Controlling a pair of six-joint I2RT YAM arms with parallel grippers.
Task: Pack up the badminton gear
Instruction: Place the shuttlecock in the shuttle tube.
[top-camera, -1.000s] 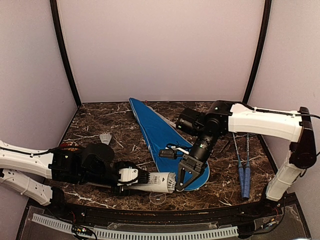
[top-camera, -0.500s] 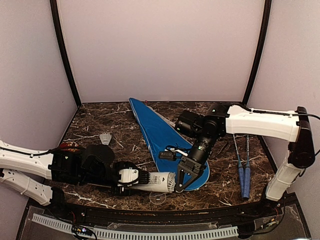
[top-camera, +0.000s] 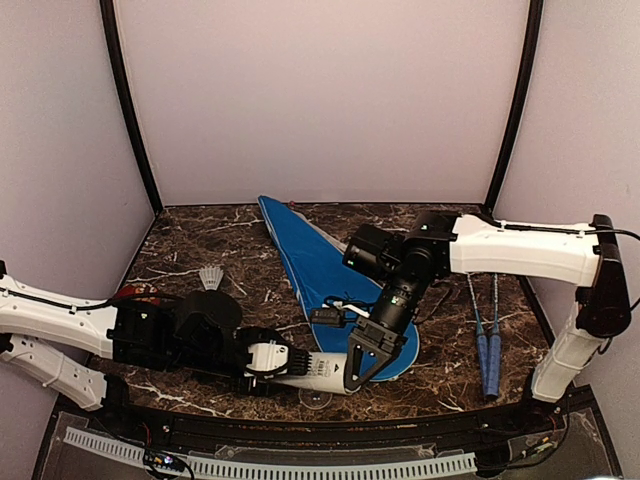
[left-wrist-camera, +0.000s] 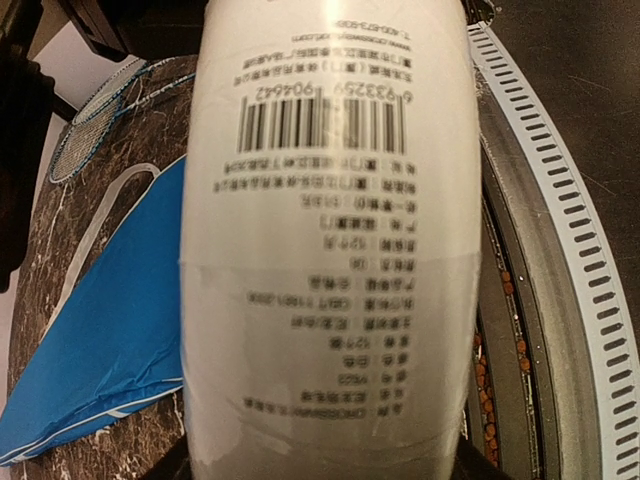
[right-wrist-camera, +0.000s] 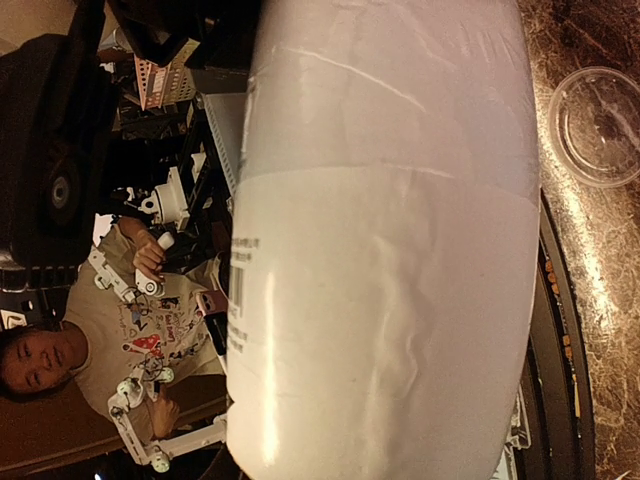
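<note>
Long white tube (top-camera: 318, 370) is what I have in the left gripper (top-camera: 285, 362), lying roughly level just above the near edge of the table (top-camera: 200, 240), its free end pointing toward the right arm. From my left wrist camera the tube fills almost the whole view, barcode and printed lines facing the lens, and the jaws are closed around its wide body. The right gripper (top-camera: 358, 362) comes down from the far right and sits right at the tube's free end. Overhead, its dark fingers overlap that end, and on the right wrist camera I see only the tube's glossy white wall, so I cannot tell whether those fingers are clamped on anything or merely set against it. Just behind the two grippers lies the blue cover (top-camera: 320, 265), flat on the marble, its narrow end reaching toward the back wall and its broad end close to the tube. The two rackets (top-camera: 487, 335) lie side by side well to the right, blue handles toward me. One shuttlecock (top-camera: 211, 277) stands alone on the left part of the table, apart from everything else. A clear round lid (top-camera: 318, 401) rests on the table just in front of the tube.
</note>
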